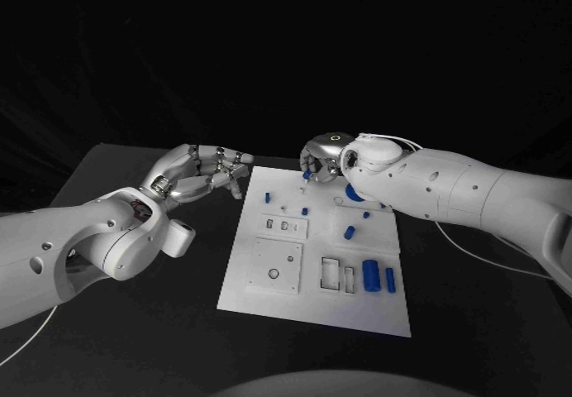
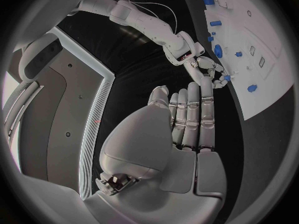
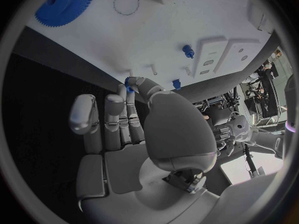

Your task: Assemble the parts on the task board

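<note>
Parts (image 1: 372,275) lie on the task board (image 1: 274,299), which sits mid-table (image 1: 131,339) between both hands.

Task board (image 1: 269,302): I see plain white, with faint grey outlines round its recesses.
Parts (image 1: 371,273): I read them as solid blue, no markings I can make out.
Gear (image 3: 64,4): blue as well, toothed edge, in my right wrist view.
Desk (image 1: 143,347): black, matte, no pattern.
Left hand (image 1: 197,175): silver with darker grey seams; my left wrist view shows pale grey fingers (image 2: 193,109).
Right hand (image 1: 321,157): silver, a blue part at its fingers (image 3: 127,109).
Arms (image 1: 477,198): white, with small dark dots.
Cable (image 1: 24,343): white.
</note>
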{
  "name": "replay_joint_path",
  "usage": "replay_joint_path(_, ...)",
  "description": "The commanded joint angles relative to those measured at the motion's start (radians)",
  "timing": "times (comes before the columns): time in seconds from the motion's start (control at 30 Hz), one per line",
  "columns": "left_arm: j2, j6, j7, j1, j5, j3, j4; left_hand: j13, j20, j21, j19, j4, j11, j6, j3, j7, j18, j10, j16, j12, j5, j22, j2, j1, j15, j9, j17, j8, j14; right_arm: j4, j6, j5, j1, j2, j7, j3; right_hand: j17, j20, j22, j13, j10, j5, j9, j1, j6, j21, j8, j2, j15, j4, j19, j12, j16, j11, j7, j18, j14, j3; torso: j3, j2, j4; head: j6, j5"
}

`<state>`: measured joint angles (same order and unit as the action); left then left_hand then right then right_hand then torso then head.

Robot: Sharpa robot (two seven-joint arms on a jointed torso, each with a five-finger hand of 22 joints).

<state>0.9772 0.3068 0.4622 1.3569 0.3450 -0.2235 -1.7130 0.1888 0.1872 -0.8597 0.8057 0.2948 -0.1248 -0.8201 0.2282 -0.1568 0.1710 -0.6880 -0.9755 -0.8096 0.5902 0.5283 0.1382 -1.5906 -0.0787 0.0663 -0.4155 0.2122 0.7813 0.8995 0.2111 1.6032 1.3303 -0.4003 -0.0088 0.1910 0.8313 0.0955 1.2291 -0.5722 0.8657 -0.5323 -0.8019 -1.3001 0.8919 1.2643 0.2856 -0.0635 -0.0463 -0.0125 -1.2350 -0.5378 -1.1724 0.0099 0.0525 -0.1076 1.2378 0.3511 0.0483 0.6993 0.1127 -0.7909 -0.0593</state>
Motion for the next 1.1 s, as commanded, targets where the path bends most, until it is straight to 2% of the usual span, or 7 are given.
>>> replay_joint_path(0.03, -0.003, -0.004, 0.005, 0.001, 0.003, 0.001, -0.001, -0.001, 0.0, 0.004, -0.008, -0.001, -0.001, -0.007, -0.005, 0.0, 0.01, -0.003, 0.004, 0.006, 0.004, -0.001, -0.004, -0.006, -0.001, -0.001, 0.002, -0.005, -0.002, -0.001, -0.05, 0.01, -0.002, 0.003, -0.012, 0.001, -0.006, 0.001, -0.002, 0.001, -0.006, 0.0, 0.005, -0.001, 0.002, -0.006, -0.006, 0.001, 0.002, 0.0, 0.008, 0.008, 0.007, 0.006, 0.011, 0.008, -0.01, 0.005, -0.0002, -0.001, 0.0001, -0.002, 0.0)
replay_joint_path(0.6, -0.005, -0.008, 0.003, 0.001, 0.003, 0.001, 0.004, -0.002, 0.001, 0.006, -0.009, -0.001, -0.002, -0.006, -0.005, 0.0, 0.01, -0.002, 0.005, 0.007, 0.004, -0.001, -0.005, -0.005, -0.001, -0.001, 0.003, -0.006, -0.002, 0.003, -0.073, 0.014, -0.005, 0.008, -0.013, 0.001, -0.024, 0.002, -0.01, 0.005, -0.02, 0.006, 0.014, 0.0, -0.001, -0.022, -0.027, 0.0, 0.006, -0.001, 0.023, 0.032, 0.021, 0.009, 0.01, 0.006, -0.027, 0.01, -0.0002, -0.002, -0.0013, -0.005, 0.003)
replay_joint_path(0.87, -0.007, -0.011, -0.001, 0.0, 0.003, 0.001, 0.007, -0.002, 0.001, 0.008, -0.01, -0.001, -0.002, -0.004, -0.005, -0.001, 0.01, -0.001, 0.007, 0.009, 0.004, -0.002, -0.007, -0.004, -0.002, -0.001, 0.004, -0.007, -0.003, 0.006, -0.082, 0.016, -0.007, 0.007, -0.02, 0.001, -0.046, 0.004, -0.021, 0.013, -0.037, 0.028, 0.037, 0.004, -0.019, -0.043, -0.064, -0.003, 0.011, 0.001, 0.042, 0.067, 0.037, 0.014, 0.008, 0.001, -0.047, 0.018, -0.0001, -0.003, -0.001, -0.005, 0.001)
replay_joint_path(0.9, -0.007, -0.011, -0.001, 0.0, 0.003, 0.001, 0.008, -0.003, 0.001, 0.008, -0.01, -0.001, -0.002, -0.004, -0.005, -0.001, 0.009, 0.0, 0.007, 0.009, 0.004, -0.002, -0.007, -0.004, -0.002, -0.001, 0.004, -0.008, -0.003, 0.008, -0.09, 0.018, -0.008, 0.006, -0.026, 0.001, -0.062, 0.006, -0.031, 0.024, -0.072, 0.071, 0.064, 0.01, -0.055, -0.058, -0.102, -0.007, 0.018, 0.007, 0.057, 0.099, 0.049, 0.023, -0.001, -0.001, -0.063, 0.025, -0.0001, -0.003, -0.0007, -0.005, 0.001)
replay_joint_path(1.0, -0.008, -0.012, -0.002, 0.0, 0.003, 0.001, 0.009, -0.003, 0.001, 0.008, -0.011, -0.001, -0.002, -0.003, -0.005, -0.001, 0.009, 0.0, 0.008, 0.009, 0.004, -0.002, -0.007, -0.003, -0.002, -0.001, 0.005, -0.008, -0.003, 0.013, -0.108, 0.026, -0.009, 0.004, -0.039, 0.001, -0.113, 0.013, -0.065, 0.061, -0.183, 0.136, 0.14, 0.017, -0.165, -0.108, -0.205, -0.029, 0.044, 0.01, 0.104, 0.194, 0.085, 0.058, -0.059, -0.011, -0.113, 0.036, 0.0, -0.002, -0.0004, -0.004, 0.001)
replay_joint_path(1.03, -0.008, -0.012, -0.003, 0.0, 0.003, 0.001, 0.009, -0.003, 0.001, 0.008, -0.011, -0.001, -0.003, -0.003, -0.005, -0.001, 0.009, 0.001, 0.008, 0.01, 0.004, -0.002, -0.007, -0.003, -0.002, -0.001, 0.005, -0.008, -0.003, 0.014, -0.111, 0.029, -0.01, 0.003, -0.043, 0.001, -0.127, 0.016, -0.075, 0.069, -0.214, 0.163, 0.162, 0.016, -0.192, -0.124, -0.222, -0.032, 0.047, 0.009, 0.119, 0.222, 0.096, 0.06, -0.072, -0.013, -0.129, 0.029, 0.0002, -0.002, -0.0003, -0.004, 0.001)
replay_joint_path(1.1, -0.008, -0.013, -0.003, 0.0, 0.003, 0.001, 0.01, -0.003, 0.001, 0.009, -0.011, -0.001, -0.003, -0.002, -0.005, -0.001, 0.009, 0.001, 0.009, 0.01, 0.004, -0.002, -0.008, -0.003, -0.002, -0.001, 0.005, -0.009, -0.004, 0.017, -0.116, 0.035, -0.01, 0.001, -0.052, 0.001, -0.153, 0.024, -0.096, 0.079, -0.26, 0.218, 0.205, 0.014, -0.245, -0.157, -0.224, -0.031, 0.05, 0.009, 0.146, 0.265, 0.114, 0.062, -0.093, -0.019, -0.159, 0.007, 0.0006, -0.002, -0.0008, -0.005, 0.001)
